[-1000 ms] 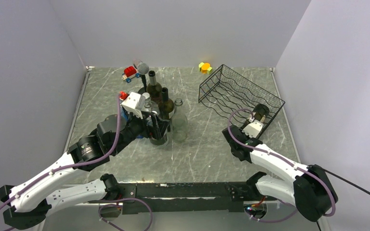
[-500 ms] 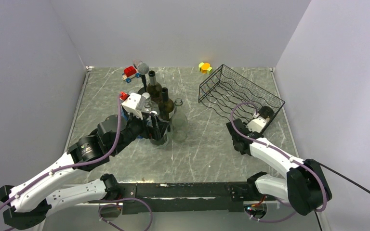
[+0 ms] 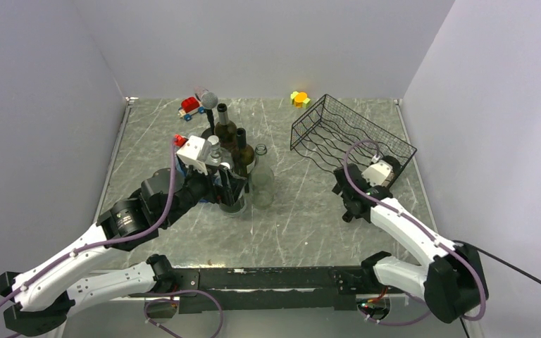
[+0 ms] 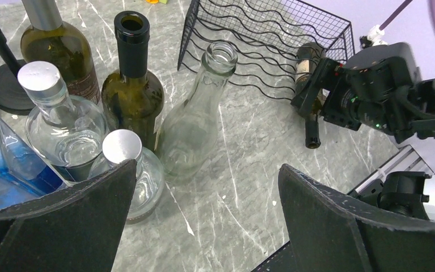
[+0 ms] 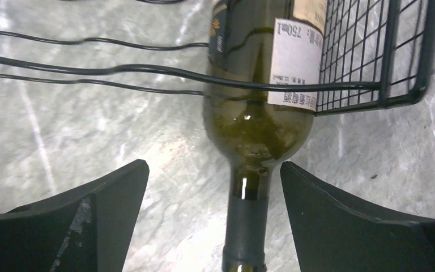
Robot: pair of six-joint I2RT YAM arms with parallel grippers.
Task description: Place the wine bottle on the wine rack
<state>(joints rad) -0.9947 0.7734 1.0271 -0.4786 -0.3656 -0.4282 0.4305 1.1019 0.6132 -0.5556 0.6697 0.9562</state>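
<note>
Item: wine bottle, dark green glass with a white label, lying on its side straight ahead of my right gripper. The body sits inside the bottom tier of the black wire wine rack, against the rack's right-hand corner, and the neck points back out toward me. Handling, by my estimate: rigid, smooth and slippery, and breakable if knocked on wire or on the marble table. Most of the weight is in the body, so the far end would droop from a neck hold. Being round, it would roll if the wire did not cradle it. I cannot tell if it is full. Best hold: the neck or the shoulder just below it, since the wires cage the body. Tool state: my right fingers are spread wide, one on either side of the neck with clear space between, gripping nothing. My left gripper is also fully spread and empty, with a cluster of standing bottles just ahead of it.
</note>
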